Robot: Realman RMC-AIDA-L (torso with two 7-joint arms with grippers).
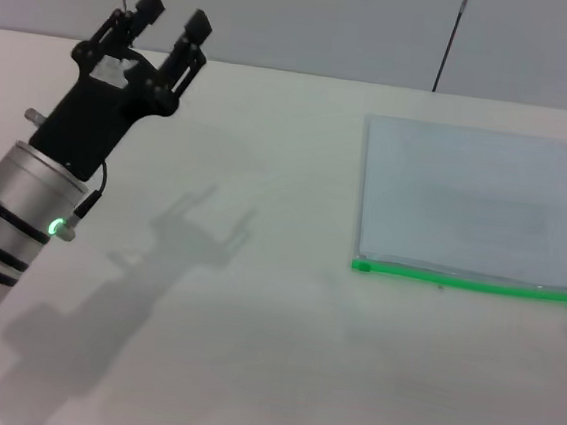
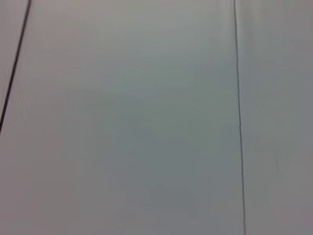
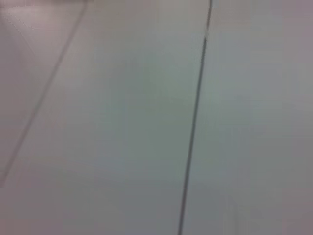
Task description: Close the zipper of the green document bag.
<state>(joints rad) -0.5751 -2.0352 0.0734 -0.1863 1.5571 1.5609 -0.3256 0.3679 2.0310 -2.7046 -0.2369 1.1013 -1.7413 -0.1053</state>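
Observation:
The green document bag lies flat on the white table at the right, a pale bluish translucent pouch that runs off the right edge of the head view. Its zipper is the bright green strip along the bag's near long edge; a small green block at the left end looks like the slider. My left gripper hovers at the far left, well away from the bag, pointing toward the back wall, open with nothing between its fingers. The right gripper is out of view.
The white table spreads between my left arm and the bag. A grey wall with thin dark seams stands behind the table. Both wrist views show only that plain grey wall with seams.

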